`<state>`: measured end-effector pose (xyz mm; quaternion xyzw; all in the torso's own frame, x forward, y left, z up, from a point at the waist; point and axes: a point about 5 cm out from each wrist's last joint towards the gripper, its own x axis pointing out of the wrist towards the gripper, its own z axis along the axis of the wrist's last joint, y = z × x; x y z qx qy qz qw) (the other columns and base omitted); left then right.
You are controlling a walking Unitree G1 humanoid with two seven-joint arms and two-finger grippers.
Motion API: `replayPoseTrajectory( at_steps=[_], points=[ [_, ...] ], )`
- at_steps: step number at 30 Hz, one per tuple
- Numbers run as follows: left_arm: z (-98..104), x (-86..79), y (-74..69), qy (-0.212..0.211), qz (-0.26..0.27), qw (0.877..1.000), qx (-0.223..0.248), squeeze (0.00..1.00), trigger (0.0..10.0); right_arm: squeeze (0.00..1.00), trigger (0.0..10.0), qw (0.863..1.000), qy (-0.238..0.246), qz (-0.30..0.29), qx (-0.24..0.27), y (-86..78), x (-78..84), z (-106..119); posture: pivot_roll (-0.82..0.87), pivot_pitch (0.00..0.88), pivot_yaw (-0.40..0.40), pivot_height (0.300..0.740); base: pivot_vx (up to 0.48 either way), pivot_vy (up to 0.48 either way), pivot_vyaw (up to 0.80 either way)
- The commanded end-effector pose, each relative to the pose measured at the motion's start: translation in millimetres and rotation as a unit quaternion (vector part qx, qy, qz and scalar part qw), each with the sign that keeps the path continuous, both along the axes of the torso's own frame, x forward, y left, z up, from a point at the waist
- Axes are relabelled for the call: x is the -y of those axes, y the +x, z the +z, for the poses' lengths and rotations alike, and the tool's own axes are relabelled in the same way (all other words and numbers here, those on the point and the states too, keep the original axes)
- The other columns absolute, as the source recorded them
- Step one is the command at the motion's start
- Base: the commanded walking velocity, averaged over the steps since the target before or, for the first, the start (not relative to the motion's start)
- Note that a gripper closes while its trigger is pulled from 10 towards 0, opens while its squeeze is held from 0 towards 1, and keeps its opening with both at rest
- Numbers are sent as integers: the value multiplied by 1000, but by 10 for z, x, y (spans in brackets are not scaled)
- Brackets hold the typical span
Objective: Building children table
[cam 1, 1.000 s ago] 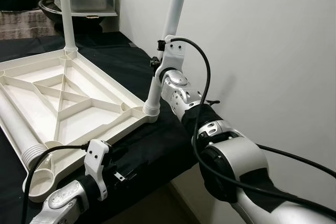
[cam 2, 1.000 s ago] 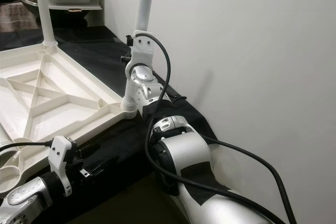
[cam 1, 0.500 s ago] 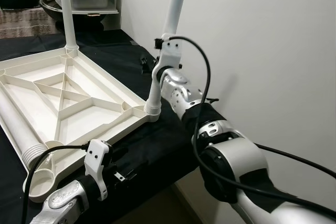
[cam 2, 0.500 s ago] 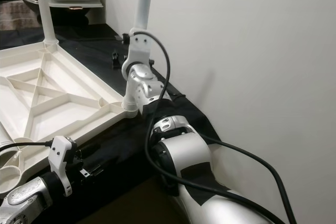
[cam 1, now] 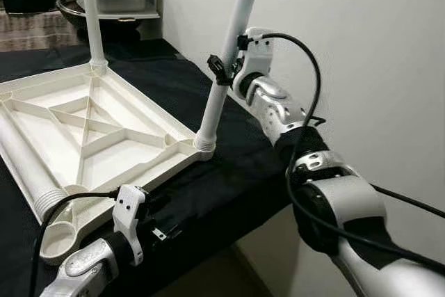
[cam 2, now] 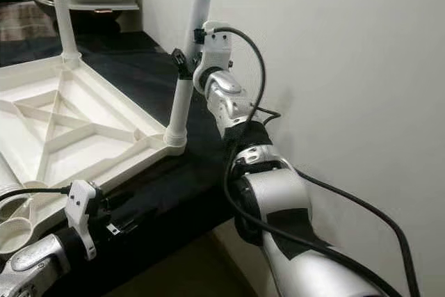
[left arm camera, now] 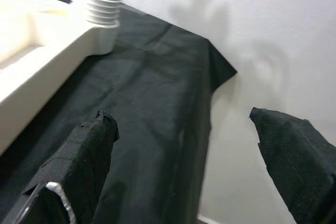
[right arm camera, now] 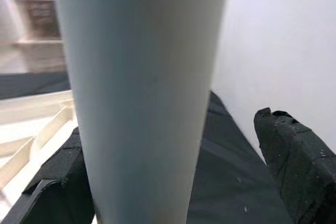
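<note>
While the white tabletop (cam 1: pixel 83 126) is lying upside down on the black-draped surface (cam 1: pixel 229 172), ribs facing up, the right gripper (cam 1: pixel 224 73) is reaching to the leg (cam 1: pixel 226 60) that is standing in the corner socket at about three o'clock of the panel. Its fingers (right arm camera: pixel 294 156) are sitting open on either side of the tube, one pad close against it and the other showing a gap, so nothing is clamping yet. A second leg (cam 1: pixel 91 15) is rising from the corner at twelve o'clock, another white tube (cam 1: pixel 24 165) is lying along the nine o'clock edge, and the socket (cam 1: pixel 57 238) at six o'clock is waiting empty. The left gripper (left arm camera: pixel 184 166) is hanging wide open and holding nothing, down by the near edge. The leg is leaning slightly; I'd say a sideways squeeze risks levering it out of its socket or dragging the panel towards the wall-side edge
</note>
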<state>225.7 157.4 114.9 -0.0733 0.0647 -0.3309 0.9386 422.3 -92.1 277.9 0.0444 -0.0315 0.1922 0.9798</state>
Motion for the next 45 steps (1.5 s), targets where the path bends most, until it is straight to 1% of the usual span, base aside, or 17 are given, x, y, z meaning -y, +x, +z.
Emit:
replayPoseTrajectory(
  at_steps=[1,2,3,4,6,9,10,14,18,20,24,28,29,37,39,42,45],
  points=[
    [-41,32,-11,-5,-9,1000,-9,0,10000,553,10000,1000,-7,16,-2,-1,77,-64,71,0,-165,740,0,0,0],
    [-39,31,-11,-5,-9,1000,-9,0,10000,0,10000,999,0,45,1,-11,98,-54,71,0,-165,740,0,0,0],
    [-39,31,-11,-5,-9,1000,-9,0,10000,0,10000,999,0,45,1,-11,98,-54,71,0,-165,740,0,0,0],
    [-38,30,-10,-5,-9,1000,-9,0,10000,0,10000,997,5,71,1,-22,88,-51,72,0,-165,740,0,0,0],
    [-36,29,-7,-5,-10,1000,-8,0,10000,0,10000,995,19,101,1,-37,80,-46,75,0,-164,740,0,0,0],
    [-35,29,-5,-5,-10,1000,-8,0,10000,0,10000,993,25,118,1,-45,83,-57,75,0,-164,740,0,0,0],
    [-33,27,-6,-4,-10,1000,-8,0,10000,0,10000,990,21,136,1,-53,103,-97,75,0,-164,740,0,0,0],
    [-29,20,-8,-3,-10,1000,-7,0,10000,0,10000,989,11,149,4,-58,125,-128,75,0,-164,740,0,0,0],
    [-29,19,-8,-3,-9,1000,-7,0,10000,0,10000,985,9,172,16,-71,122,-112,88,0,-170,740,0,0,0],
    [-29,18,-11,-3,-8,1000,-7,0,10000,0,10000,981,2,194,26,-84,112,-92,98,0,-175,740,0,0,0],
    [-30,17,-16,-2,-9,1000,-8,0,10000,0,10000,975,-4,218,31,-99,108,-79,103,0,-179,740,0,0,0],
    [-30,17,-18,-2,-8,1000,-8,0,10000,0,10000,975,-9,221,29,-100,106,-83,109,0,-183,740,0,0,0],
    [-29,16,-25,-1,-7,1000,-8,0,10000,0,10000,976,-15,216,23,-93,95,-100,118,0,-190,740,0,0,0],
    [-31,11,-39,-1,-5,1000,-8,0,10000,0,10000,979,-16,202,18,-82,75,-126,126,0,-195,740,0,0,0],
    [-32,10,-42,-1,-5,1000,-9,0,10000,0,10000,981,-16,194,16,-77,68,-137,127,0,-195,740,0,0,0],
    [-33,14,-47,-1,-5,1000,-9,0,10000,0,10000,986,-8,166,15,-62,59,-176,128,0,-196,740,0,0,0],
    [-33,16,-46,-1,-5,1000,-9,0,10000,0,10000,986,-7,163,16,-61,60,-178,129,0,-197,740,0,0,0]
  ],
)
